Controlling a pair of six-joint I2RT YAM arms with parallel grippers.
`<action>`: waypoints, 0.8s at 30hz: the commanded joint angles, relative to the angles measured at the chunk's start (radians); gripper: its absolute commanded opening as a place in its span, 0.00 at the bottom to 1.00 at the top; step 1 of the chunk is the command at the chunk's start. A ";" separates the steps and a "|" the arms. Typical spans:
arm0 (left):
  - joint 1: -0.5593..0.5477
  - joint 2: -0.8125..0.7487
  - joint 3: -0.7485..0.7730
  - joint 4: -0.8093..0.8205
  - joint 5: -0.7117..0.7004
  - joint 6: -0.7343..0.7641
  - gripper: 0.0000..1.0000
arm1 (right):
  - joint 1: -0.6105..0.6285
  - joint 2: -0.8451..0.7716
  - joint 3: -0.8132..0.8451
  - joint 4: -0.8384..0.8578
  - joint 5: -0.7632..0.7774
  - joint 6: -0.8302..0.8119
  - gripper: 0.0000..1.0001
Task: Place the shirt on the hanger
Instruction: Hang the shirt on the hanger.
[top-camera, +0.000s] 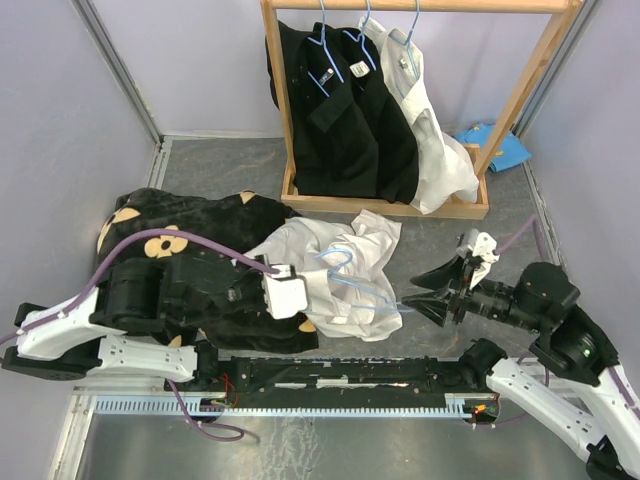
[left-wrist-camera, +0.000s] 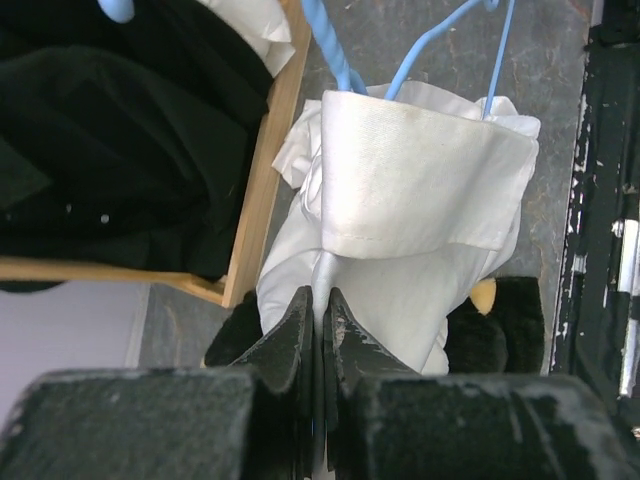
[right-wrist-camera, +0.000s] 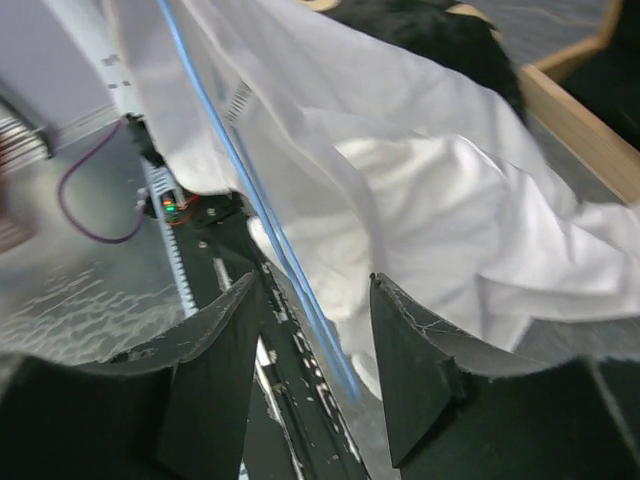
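A: Top external: where's the shirt (top-camera: 335, 262)?
B: Crumpled at centre frame on the counter (top-camera: 220, 165), the hanger (top-camera: 362, 286) partly inside it.
A: Hands?
B: The left hand (left-wrist-camera: 322, 300) is pressed together, pinching shirt fabric; the right hand (right-wrist-camera: 315, 288) is spread (blue wire runs between its fingers).

Grey table (top-camera: 220, 165) carries 1 wooden rack (top-camera: 470, 210) at back, 1 black flowered cloth (top-camera: 190, 215) left, 1 white shirt (top-camera: 340, 255) overlapping it, and 1 blue cloth (top-camera: 497, 148) back right.

A robot test cell in a lab: plain pale partition walls (top-camera: 60, 100) enclose a grey table (top-camera: 220, 165), a black mounting rail (top-camera: 340, 375) with cabling, and a small wooden clothes rack (top-camera: 527, 90).
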 joint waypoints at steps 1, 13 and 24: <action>-0.004 -0.058 -0.024 0.041 -0.143 -0.148 0.03 | 0.000 -0.052 0.042 -0.188 0.280 0.034 0.56; -0.005 -0.158 -0.135 0.300 -0.444 -0.183 0.03 | 0.001 -0.235 -0.257 0.062 0.488 0.412 0.63; -0.004 -0.111 -0.148 0.333 -0.435 -0.178 0.03 | 0.012 -0.130 -0.625 0.749 0.438 0.727 0.69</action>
